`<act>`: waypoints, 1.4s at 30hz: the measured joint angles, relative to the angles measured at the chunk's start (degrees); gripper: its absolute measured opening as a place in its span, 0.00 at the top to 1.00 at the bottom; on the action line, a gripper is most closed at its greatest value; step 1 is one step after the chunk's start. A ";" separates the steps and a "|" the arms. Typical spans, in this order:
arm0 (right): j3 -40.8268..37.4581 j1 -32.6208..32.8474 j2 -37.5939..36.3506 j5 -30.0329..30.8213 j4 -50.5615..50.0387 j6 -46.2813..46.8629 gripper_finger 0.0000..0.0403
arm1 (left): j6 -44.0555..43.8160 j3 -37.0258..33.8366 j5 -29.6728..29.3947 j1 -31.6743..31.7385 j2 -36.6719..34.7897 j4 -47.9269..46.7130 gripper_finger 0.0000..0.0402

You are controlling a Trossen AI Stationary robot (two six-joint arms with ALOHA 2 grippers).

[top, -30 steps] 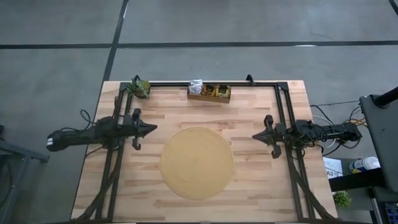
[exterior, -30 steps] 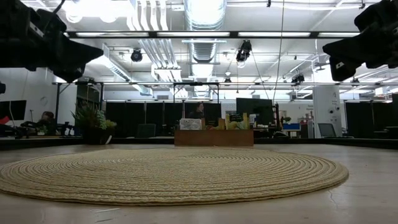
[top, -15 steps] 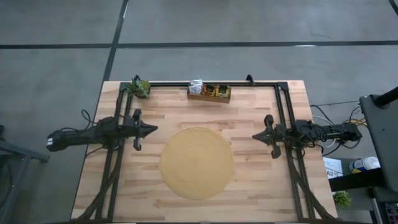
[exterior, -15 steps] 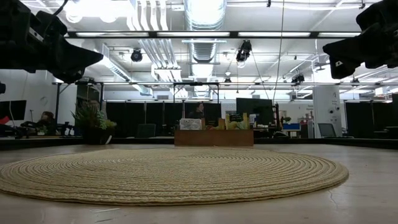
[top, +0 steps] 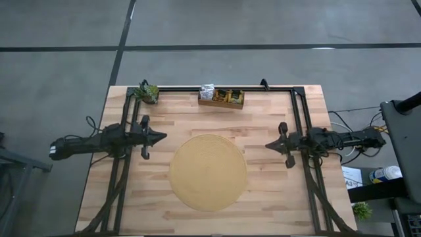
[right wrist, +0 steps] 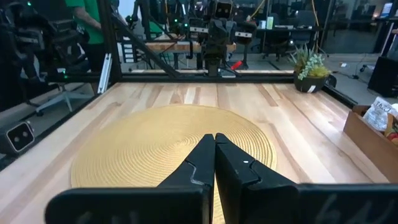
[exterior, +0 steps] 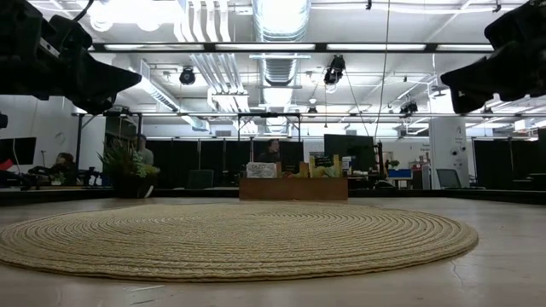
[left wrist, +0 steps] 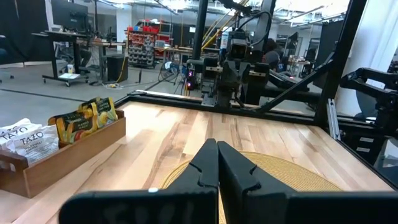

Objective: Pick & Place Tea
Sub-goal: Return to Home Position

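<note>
Since the tea (left wrist: 79,122) stands upright in the tray (left wrist: 62,163) at the far edge of the table (top: 276,197), these light, flimsy sachets look best pinched by their top edges; left gripper (left wrist: 217,163) and right gripper (right wrist: 214,155) hover beside the mat (top: 208,171), both closed and empty.

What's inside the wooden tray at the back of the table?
Tea sachets stand in the wooden tray: white ones at one end, orange and yellow beside them. Its wall hides their lower parts.
</note>
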 joint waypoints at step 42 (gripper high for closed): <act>0.00 0.00 0.89 0.07 0.04 -0.28 0.98 | -0.04 0.00 -0.16 0.00 0.00 -0.17 1.00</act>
